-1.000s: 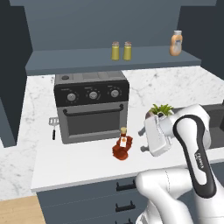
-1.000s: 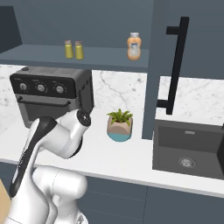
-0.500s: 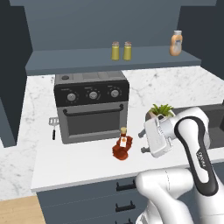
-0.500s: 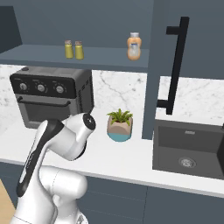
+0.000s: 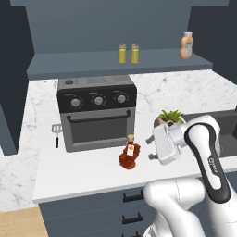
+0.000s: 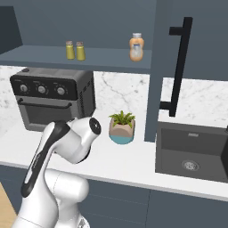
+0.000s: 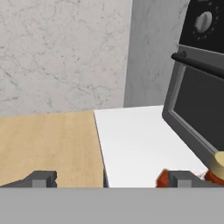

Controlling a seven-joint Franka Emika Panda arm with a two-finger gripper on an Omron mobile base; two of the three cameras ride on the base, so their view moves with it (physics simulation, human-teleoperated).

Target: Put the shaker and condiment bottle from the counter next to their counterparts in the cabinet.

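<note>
Left base view: the bottle (image 5: 129,154) — dark red-brown, tan cap, white label — stands upright on the white marble bench (image 5: 78,173), just in front of the black toaster oven (image 5: 97,112), at 5 o'clock from its door. The robot's white hand sits just beside the bottle at 3 o'clock, with a thin gap between them. A potted plant (image 5: 169,118) stands behind the hand, at 12 o'clock from it. A small spatula (image 5: 56,132) lies on the bench at 9 o'clock from the oven. Up on the cabinet (image 5: 115,62) shelf, two yellow-green shakers (image 5: 128,53) stand side by side above the oven, nearly touching, and the orange bottle (image 5: 186,46) stands well apart from them at 3 o'clock. A dark sink shows at the right edge, behind the arm.

Right base view: the same pair of shakers is on the shelf at 12 o'clock from the oven, the orange bottle near the cabinet's upright panel. The plant sits between the oven and the sink (image 6: 191,153). The arm's elbow covers the bench in front of the oven, hiding the dark bottle.

Hand view: the pincer (image 7: 111,178) is spread wide with nothing between its tips. The tan cap and red shoulder of the bottle peep in at 4 o'clock, just outside one tip — the oven door and its handle rise behind.
</note>
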